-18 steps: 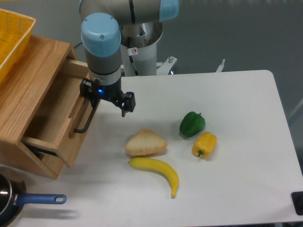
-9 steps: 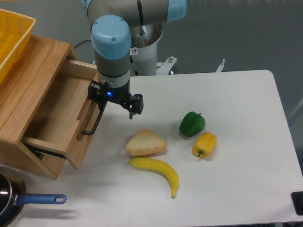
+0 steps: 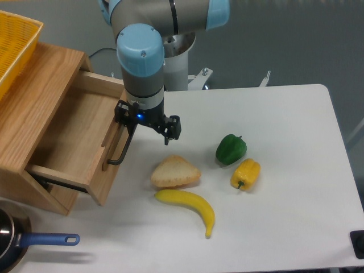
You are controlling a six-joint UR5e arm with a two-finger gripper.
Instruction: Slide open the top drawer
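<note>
Starting at nine o'clock, we see the wooden cabinet (image 3: 34, 108) with a yellow mesh basket (image 3: 14, 42) on its top. The top drawer (image 3: 79, 142) stands pulled well out of the cabinet toward three o'clock, its bare interior floor open to view and its front panel hanging out over the table (image 3: 284, 205). We judge the sliding largely done; whether more travel remains we cannot tell, since the runners' end is hidden.

Just right of the front panel runs the black bar handle (image 3: 122, 151). Our end effector (image 3: 129, 122) sits at the handle's upper end, and the fingers appear open around the bar, though the wrist housing hides the contact. What seems left is a little more pull, if any, then moving clear of the handle.

Toward five o'clock of the end effector lie a piece of bread (image 3: 175, 172) and a banana (image 3: 187, 207), close to the drawer's path. Further right sit a green pepper (image 3: 230, 149) and a yellow pepper (image 3: 245, 173).
</note>
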